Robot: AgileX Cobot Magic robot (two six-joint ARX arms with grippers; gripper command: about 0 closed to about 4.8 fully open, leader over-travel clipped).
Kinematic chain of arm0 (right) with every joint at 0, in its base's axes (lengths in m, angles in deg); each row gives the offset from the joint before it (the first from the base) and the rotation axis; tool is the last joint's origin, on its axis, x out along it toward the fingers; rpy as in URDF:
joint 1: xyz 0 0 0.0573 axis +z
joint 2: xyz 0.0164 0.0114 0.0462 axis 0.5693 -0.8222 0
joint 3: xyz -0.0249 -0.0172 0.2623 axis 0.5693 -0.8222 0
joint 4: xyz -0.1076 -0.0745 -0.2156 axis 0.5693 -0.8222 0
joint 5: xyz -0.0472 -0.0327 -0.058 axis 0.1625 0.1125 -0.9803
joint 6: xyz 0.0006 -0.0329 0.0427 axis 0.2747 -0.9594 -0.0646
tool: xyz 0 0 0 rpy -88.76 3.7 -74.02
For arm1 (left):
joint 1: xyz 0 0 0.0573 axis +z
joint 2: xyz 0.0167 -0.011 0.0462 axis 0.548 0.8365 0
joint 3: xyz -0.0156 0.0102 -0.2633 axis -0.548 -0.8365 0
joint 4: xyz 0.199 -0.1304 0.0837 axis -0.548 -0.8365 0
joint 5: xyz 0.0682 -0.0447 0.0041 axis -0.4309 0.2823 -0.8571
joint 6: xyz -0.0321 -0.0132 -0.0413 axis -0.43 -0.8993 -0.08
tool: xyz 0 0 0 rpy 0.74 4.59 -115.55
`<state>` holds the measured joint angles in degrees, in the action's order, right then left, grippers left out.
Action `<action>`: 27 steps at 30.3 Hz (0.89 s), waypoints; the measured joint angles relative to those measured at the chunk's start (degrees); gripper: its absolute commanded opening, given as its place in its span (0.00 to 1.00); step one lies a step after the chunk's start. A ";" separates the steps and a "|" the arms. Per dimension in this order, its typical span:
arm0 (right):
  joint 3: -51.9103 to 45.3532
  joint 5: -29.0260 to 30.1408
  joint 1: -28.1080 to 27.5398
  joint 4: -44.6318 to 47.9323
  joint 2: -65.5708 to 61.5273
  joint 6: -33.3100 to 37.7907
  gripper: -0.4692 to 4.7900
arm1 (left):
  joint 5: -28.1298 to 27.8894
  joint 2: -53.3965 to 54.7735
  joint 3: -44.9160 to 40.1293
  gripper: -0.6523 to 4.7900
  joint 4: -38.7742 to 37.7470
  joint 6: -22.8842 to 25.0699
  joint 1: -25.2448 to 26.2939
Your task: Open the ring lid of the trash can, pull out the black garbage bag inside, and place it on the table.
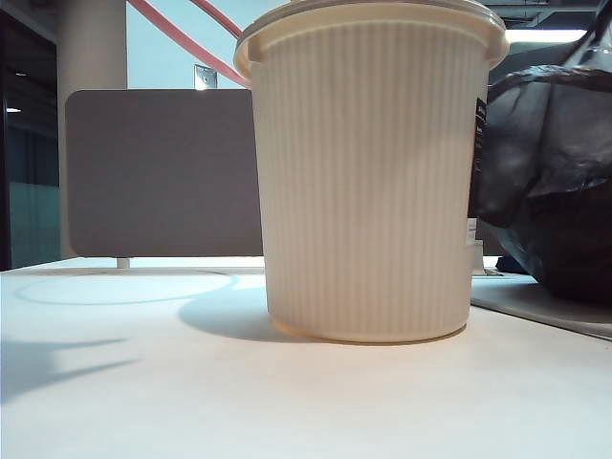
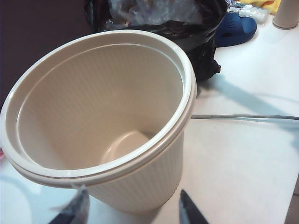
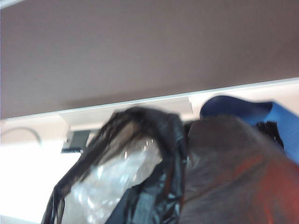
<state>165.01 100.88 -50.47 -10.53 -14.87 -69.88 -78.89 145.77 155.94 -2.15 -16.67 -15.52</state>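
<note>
The cream ribbed trash can [image 1: 368, 182] stands upright on the white table [image 1: 191, 382]. Seen from the left wrist, the trash can [image 2: 93, 116] is empty inside. My left gripper [image 2: 133, 212] is open just in front of its near wall, one fingertip close under the rim. Thin pink cables slant up behind the rim. The crinkled black garbage bag [image 1: 550, 182] bulks to the can's right; the same bag [image 2: 196, 32] lies behind the can. In the right wrist view the bag [image 3: 154, 154] fills the jaw area; my right gripper is shut on its film, fingers hidden.
A brown-grey partition [image 1: 163, 172] closes off the back of the table. A dark blue slipper [image 2: 236, 28] lies beyond the bag, next to a pale cup [image 2: 286, 14]. A grey cable [image 2: 243, 117] runs across the table right of the can. A grey shadow [image 1: 545, 311] lies under the bag.
</note>
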 measured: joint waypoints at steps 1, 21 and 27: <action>-0.72 0.00 0.15 0.09 -0.02 -0.17 0.09 | 0.00 0.00 0.00 0.57 0.02 0.00 0.00; -5.25 0.00 0.48 0.02 0.02 -3.19 0.09 | 0.17 0.87 -0.09 0.57 0.02 -0.72 0.00; -5.38 0.00 0.48 -1.09 0.02 -3.19 0.09 | 0.20 1.11 -0.11 0.57 0.02 -1.31 0.00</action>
<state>159.63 100.88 -49.99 -11.63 -14.85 -73.07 -78.69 146.88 155.83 -2.12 -17.98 -15.52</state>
